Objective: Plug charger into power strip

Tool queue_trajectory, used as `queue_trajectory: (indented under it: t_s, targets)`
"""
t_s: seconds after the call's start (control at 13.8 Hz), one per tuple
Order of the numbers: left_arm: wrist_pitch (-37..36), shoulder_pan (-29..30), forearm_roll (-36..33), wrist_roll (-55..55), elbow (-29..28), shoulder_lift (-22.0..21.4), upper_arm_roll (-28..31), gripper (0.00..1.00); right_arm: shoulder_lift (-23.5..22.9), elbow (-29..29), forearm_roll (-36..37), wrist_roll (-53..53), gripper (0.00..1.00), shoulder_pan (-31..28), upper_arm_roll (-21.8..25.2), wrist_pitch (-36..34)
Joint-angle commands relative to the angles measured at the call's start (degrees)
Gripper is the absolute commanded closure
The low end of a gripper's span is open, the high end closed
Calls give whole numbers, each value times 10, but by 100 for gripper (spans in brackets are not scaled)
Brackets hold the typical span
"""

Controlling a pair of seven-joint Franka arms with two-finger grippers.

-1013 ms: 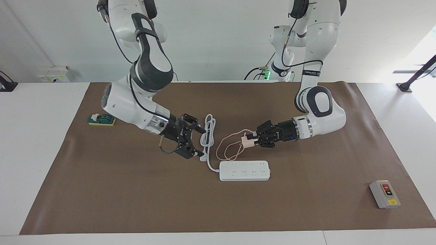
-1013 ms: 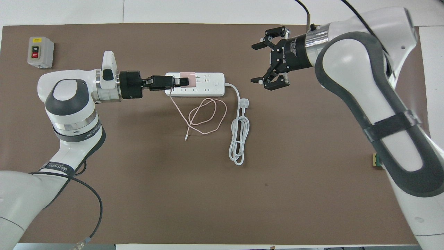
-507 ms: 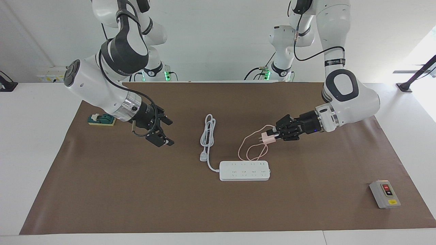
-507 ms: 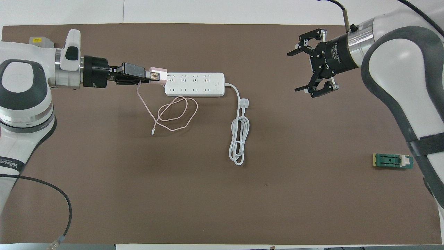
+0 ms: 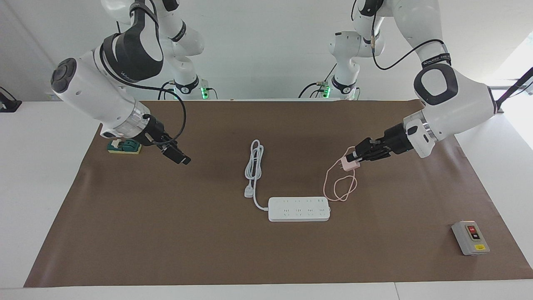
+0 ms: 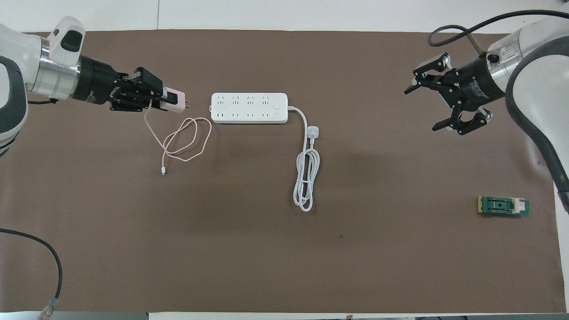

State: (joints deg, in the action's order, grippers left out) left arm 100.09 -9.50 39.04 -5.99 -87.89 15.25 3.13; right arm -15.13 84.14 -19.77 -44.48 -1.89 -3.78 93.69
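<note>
The pale pink charger (image 5: 349, 163) (image 6: 176, 100) hangs in the air with my left gripper (image 5: 357, 157) (image 6: 164, 98) shut on it. It is over the mat, off the end of the power strip that lies toward the left arm's end, with its prongs pointing at the strip. Its thin pink cable (image 5: 341, 187) (image 6: 186, 142) drops to the mat in a loose loop. The white power strip (image 5: 299, 209) (image 6: 249, 108) lies flat mid-table. My right gripper (image 5: 183, 159) (image 6: 420, 110) hovers open and empty over the mat toward the right arm's end.
The strip's thick white cord and plug (image 5: 255, 164) (image 6: 306, 178) lie coiled nearer to the robots than the strip. A grey switch box (image 5: 469, 237) sits toward the left arm's end, a green-and-yellow block (image 5: 124, 146) (image 6: 503, 206) toward the right arm's end.
Both arms drew outward from the middle. The left gripper carried the charger from over the strip past its end, dragging the pink cable along. The right gripper stayed open.
</note>
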Motion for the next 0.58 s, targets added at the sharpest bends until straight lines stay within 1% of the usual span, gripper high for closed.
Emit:
queue_trajectory:
  t_s: [0.0,0.07,0.14,0.29,0.36,0.43,0.51]
  targets:
    - [-14,-26,-86,-88,21,-21,4,100,33,17,50,123,0,-6,8,-21]
    - [-33,-26,-104,-96,49,-15,3,100,40,19,67,178,0,-5,17,-28]
    - [-68,-25,-108,-110,81,-10,4,100,47,23,85,229,0,-5,23,-31]
    - [-84,-20,-111,-140,91,-15,9,100,68,34,117,327,0,-5,32,-31]
    - [-83,-21,-132,-141,92,-19,11,100,78,39,129,371,0,-5,39,-30]
    - [-87,-26,-183,-156,96,-21,4,100,87,42,138,404,0,-5,43,-31]
    - [-89,-29,-215,-180,106,-20,0,100,97,43,153,431,0,-5,45,-33]
